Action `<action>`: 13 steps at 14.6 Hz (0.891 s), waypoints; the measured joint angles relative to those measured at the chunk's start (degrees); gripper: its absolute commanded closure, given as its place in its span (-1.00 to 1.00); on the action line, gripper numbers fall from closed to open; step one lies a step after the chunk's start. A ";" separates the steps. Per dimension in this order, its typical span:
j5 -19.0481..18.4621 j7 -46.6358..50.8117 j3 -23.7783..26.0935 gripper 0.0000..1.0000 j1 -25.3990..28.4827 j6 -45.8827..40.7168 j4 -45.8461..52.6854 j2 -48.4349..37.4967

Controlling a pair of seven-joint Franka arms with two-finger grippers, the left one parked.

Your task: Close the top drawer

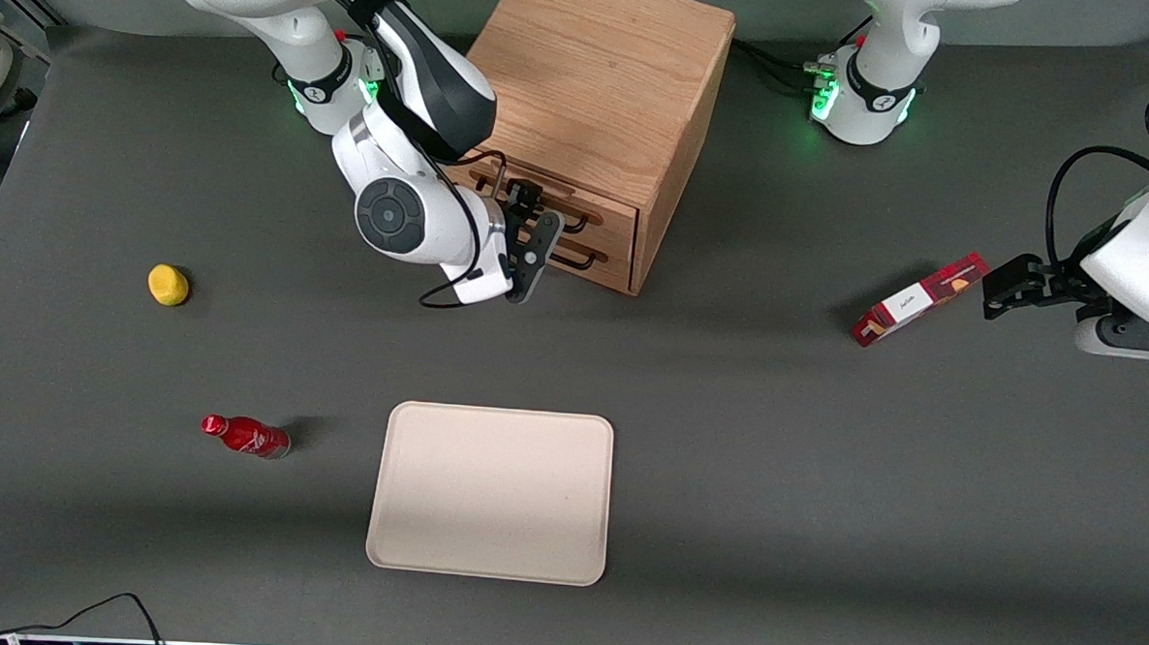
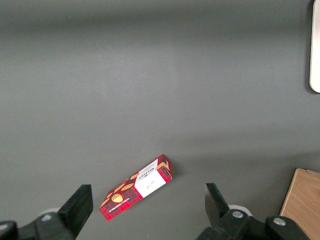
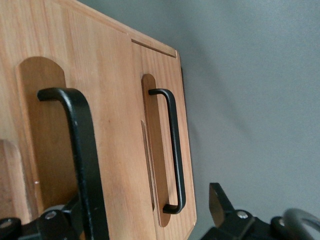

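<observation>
Gripper (image 1: 535,248) sat right at the cabinet (image 1: 604,81) front, pressed up vs the drawer fronts, fingers spread w/ a clear gap btwn them in the right wrist view, gripping nothing. One finger (image 3: 220,207) hung off the cabinet's edge, the other was by the top drawer's black handle (image 3: 75,150).

Top drawer (image 1: 580,206) looked nearly or fully home in the cabinet, its front abt level w/ the lower drawer (image 3: 165,150); can't tell if a small gap was left.

Risks, as a guess:
- finger snagging the handle on pull-back, dragging the drawer out again.
- off-centre push cocking the drawer in its slot so it jams.
- pushing too hard and sliding the whole cabinet across the table (image 1: 782,448).

Well clear of the cabinet, nearer the front camera: tray (image 1: 489,493), red bottle (image 1: 246,435), yellow lump (image 1: 168,284). Not likely involved.
</observation>
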 measured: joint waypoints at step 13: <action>1.58 5.03 -2.54 -1.00 -0.68 -14.92 14.18 -7.02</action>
